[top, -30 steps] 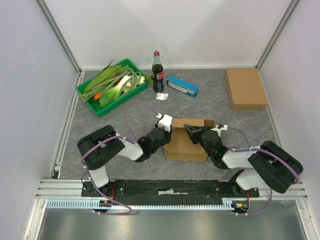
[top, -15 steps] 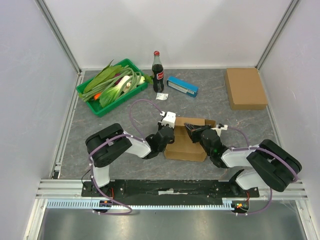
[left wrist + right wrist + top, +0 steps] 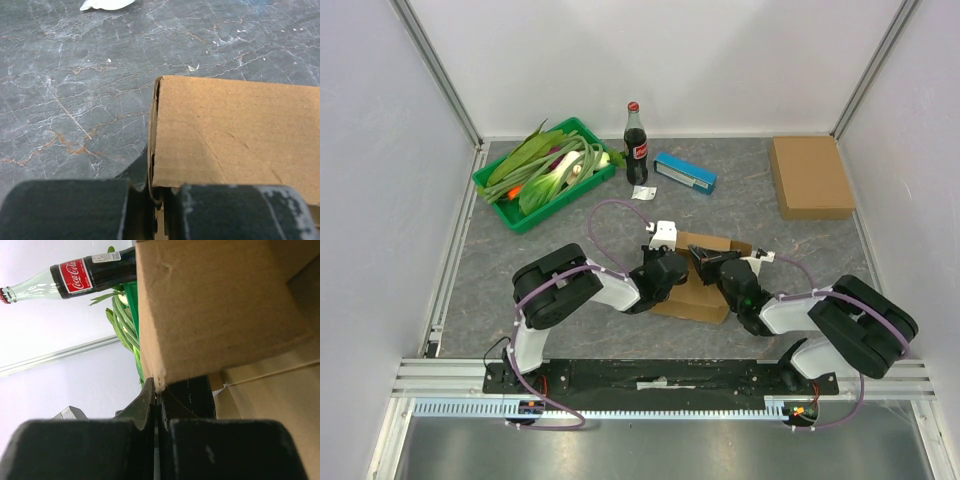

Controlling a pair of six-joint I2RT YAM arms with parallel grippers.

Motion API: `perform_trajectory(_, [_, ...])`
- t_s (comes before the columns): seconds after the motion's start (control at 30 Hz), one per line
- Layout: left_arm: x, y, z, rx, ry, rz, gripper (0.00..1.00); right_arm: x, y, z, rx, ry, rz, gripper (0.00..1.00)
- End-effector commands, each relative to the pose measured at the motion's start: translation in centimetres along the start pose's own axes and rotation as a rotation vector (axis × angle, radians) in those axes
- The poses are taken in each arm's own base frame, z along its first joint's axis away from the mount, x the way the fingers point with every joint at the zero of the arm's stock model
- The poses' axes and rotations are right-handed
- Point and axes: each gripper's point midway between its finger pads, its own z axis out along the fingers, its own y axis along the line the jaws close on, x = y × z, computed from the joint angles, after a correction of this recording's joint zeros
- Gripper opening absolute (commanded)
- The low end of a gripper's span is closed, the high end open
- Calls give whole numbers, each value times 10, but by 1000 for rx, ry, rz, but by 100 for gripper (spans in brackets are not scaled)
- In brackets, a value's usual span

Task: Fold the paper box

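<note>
The brown paper box [image 3: 700, 292] lies on the grey table between both arms, its flaps partly raised. My left gripper [image 3: 670, 262] is at the box's upper left corner; in the left wrist view it [image 3: 159, 200] is shut on a thin cardboard wall edge, with the box panel [image 3: 230, 130] stretching ahead to the right. My right gripper [image 3: 704, 259] is at the box's far edge; in the right wrist view it [image 3: 159, 395] is shut on the corner of a cardboard flap [image 3: 210, 305].
A green tray of vegetables [image 3: 516, 218] stands at the back left. A cola bottle [image 3: 636, 145], a white paper scrap [image 3: 640, 192] and a blue packet [image 3: 685, 172] lie behind the box. A closed cardboard box [image 3: 810, 177] sits at the back right.
My left arm has reached to the right, its gripper moving from beside the box's left edge onto its upper left corner. The box has shifted and turned slightly. The right gripper stays on its flap.
</note>
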Motion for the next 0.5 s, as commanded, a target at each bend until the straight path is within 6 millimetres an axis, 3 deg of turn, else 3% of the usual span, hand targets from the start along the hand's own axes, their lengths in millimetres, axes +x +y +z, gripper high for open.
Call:
perform_trajectory(0.0, [-2, 14, 2, -144, -25, -77, 2, 17, -22, -5, 45, 55, -18, 0])
perform_trajectory(0.1, [-2, 16, 0, -152, -20, -62, 2, 13, -20, -6, 27, 41, -6, 0])
perform_trajectory(0.2, [-8, 0, -6, -20, 2, -69, 3, 11, -15, -7, 17, 38, -23, 0])
perform_trajectory(0.23, [-10, -3, -10, 16, 4, -70, 28, 9, -14, -6, 18, 32, -24, 0])
perform_trajectory(0.27, [-4, 1, -16, 44, 13, -70, 43, 7, -13, -6, 15, 28, -30, 0])
perform_trajectory(0.33, [-20, -7, -29, 159, -6, -70, 69, 3, -8, -5, 9, 19, -44, 0])
perform_trajectory(0.4, [-19, -2, -42, 211, -1, -69, 79, 1, -6, -5, 8, 15, -65, 0])
perform_trajectory(0.43, [-36, -1, -50, 241, -27, -98, 84, 1, -4, -4, 8, 12, -66, 0])
perform_trajectory(0.47, [-33, 4, -57, 263, -31, -95, 86, 1, -4, -4, 13, 11, -72, 0])
